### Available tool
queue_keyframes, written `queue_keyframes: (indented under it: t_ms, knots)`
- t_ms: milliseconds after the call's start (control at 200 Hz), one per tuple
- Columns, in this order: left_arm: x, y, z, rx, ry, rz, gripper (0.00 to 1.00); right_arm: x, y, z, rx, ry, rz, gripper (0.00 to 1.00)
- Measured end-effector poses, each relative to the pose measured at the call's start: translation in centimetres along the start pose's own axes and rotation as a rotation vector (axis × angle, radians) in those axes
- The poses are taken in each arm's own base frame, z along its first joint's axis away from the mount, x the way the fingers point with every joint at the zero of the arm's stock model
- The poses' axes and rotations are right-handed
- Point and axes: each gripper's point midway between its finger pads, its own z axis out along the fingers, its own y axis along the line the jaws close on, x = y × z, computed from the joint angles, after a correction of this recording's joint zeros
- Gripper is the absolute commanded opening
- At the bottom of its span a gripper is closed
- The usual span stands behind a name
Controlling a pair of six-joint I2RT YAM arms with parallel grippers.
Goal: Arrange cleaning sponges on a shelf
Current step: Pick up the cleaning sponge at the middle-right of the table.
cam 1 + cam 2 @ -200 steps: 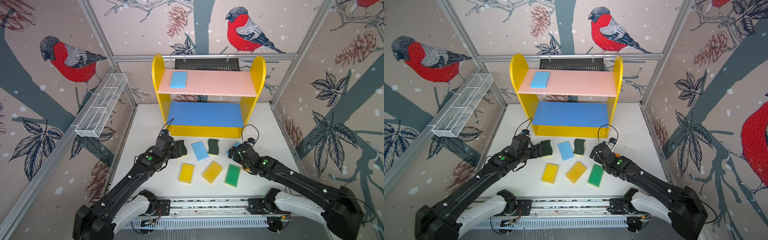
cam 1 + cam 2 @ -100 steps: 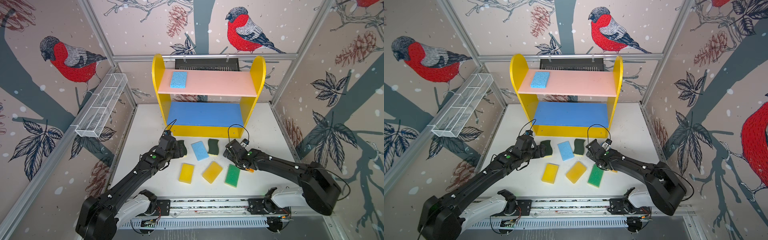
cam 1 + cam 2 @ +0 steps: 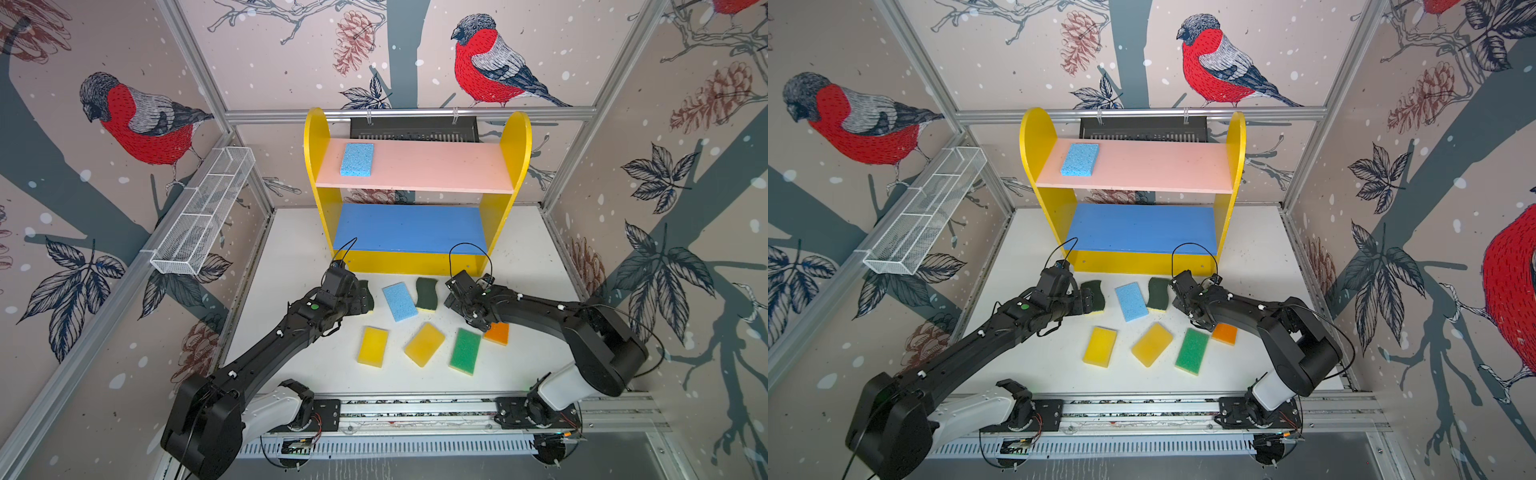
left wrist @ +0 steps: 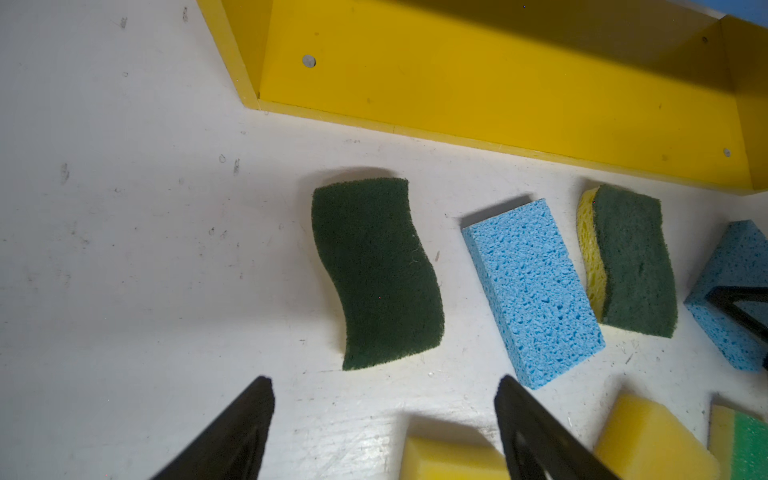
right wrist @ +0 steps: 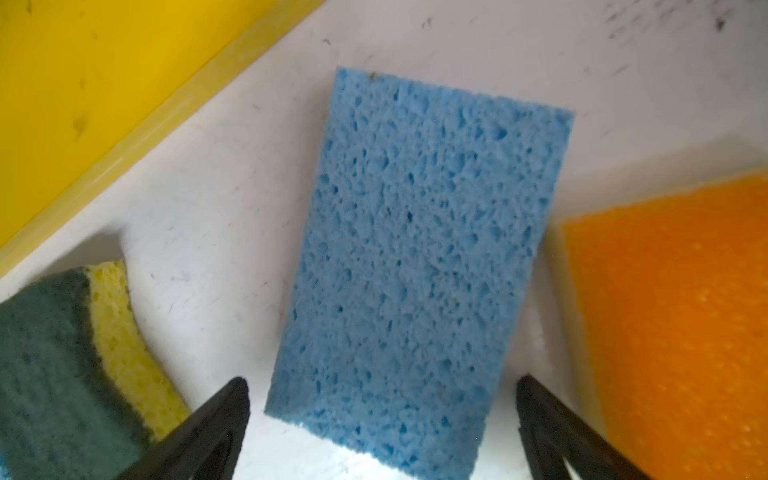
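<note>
In the right wrist view, the right gripper [image 5: 382,379] is spread to either side of a light blue sponge [image 5: 415,257] that both top views hide under the arm. The left gripper [image 4: 384,379], spread and empty, hangs just short of a dark-green wavy sponge [image 4: 376,270]. Another blue sponge [image 3: 356,160] lies on the pink top board of the shelf [image 3: 436,176].

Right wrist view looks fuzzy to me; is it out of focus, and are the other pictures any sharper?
Right wrist view: blue sponge soft, cropped dark-green sponge blurrier; left wrist view: crisp, dark-green sponge throws a soft shadow; both top views: sharp, evenly lit.
</note>
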Motion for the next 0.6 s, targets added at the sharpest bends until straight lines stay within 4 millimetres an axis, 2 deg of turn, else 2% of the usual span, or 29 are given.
queue_keyframes:
  t_ms: [240,375,600]
  knots:
    - [-0.4,0.2,0.4,-0.013,0.006,-0.015,0.84,-0.9,0.7,0.9,0.040,-0.014,-0.011,1.00]
    - [-0.7,0.2,0.3,-0.013,0.000,-0.036,0.84,-0.7,0.7,1.1,0.077,-0.010,-0.032,0.96]
    - [-1.0,-0.3,-0.1,0.033,-0.016,-0.072,0.84,-0.4,0.6,1.3,0.129,0.001,-0.060,0.97]
